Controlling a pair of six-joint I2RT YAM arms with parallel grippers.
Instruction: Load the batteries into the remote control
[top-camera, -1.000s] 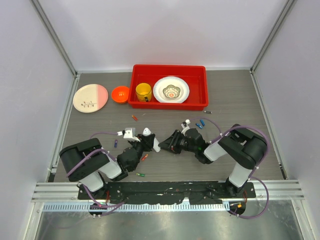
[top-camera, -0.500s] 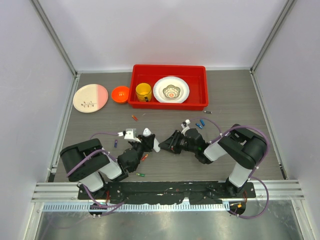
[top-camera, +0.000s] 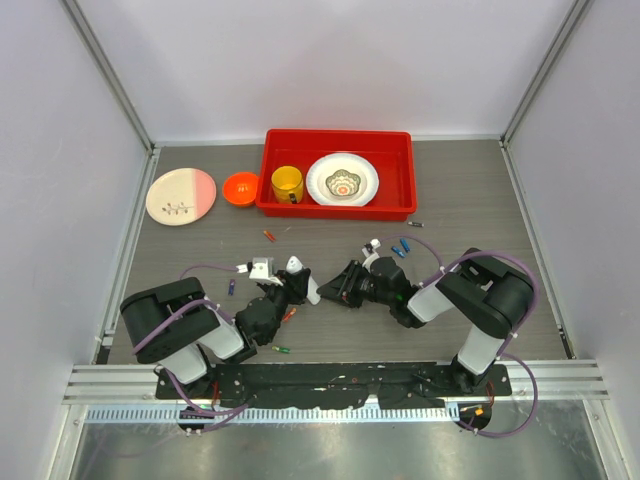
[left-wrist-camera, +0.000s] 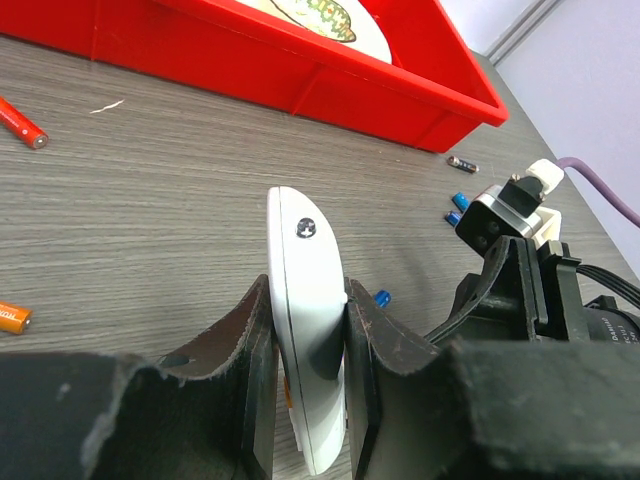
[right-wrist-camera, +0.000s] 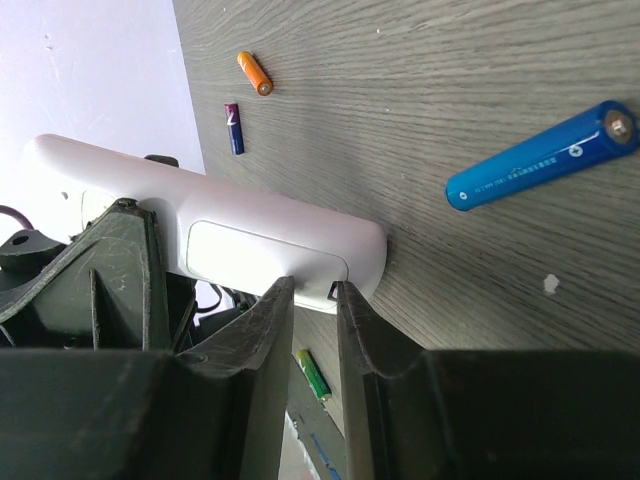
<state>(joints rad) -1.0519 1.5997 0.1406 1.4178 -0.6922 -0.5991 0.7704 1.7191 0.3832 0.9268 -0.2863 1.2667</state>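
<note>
left claw (left-wrist-camera: 308, 305): clamped on the remote control (left-wrist-camera: 305, 330), just the one handset, held on its edge between both pads
right claw (right-wrist-camera: 310, 292): fingers nearly together with a thin gap, tips on the rim of the remote's back cover (right-wrist-camera: 265, 250); I honestly can't tell if they're pinching anything
remote spot: mid-table, nearer the near edge, between my two claws
batteries: I count seven loose on the top cam: one red cell (top-camera: 268, 236), one purple cell (top-camera: 231, 287), one orange cell (top-camera: 289, 314), one green cell (top-camera: 281, 349), two blue cells (top-camera: 398, 251) (top-camera: 407, 244), one dark cell (top-camera: 416, 223)
other stuff: one red tray (top-camera: 400, 190) at the far edge holding one yellow mug (top-camera: 287, 183) and one patterned plate (top-camera: 342, 180); one orange bowl (top-camera: 240, 188) and one pink-and-cream plate (top-camera: 180, 196) toward the far-left corner
</note>
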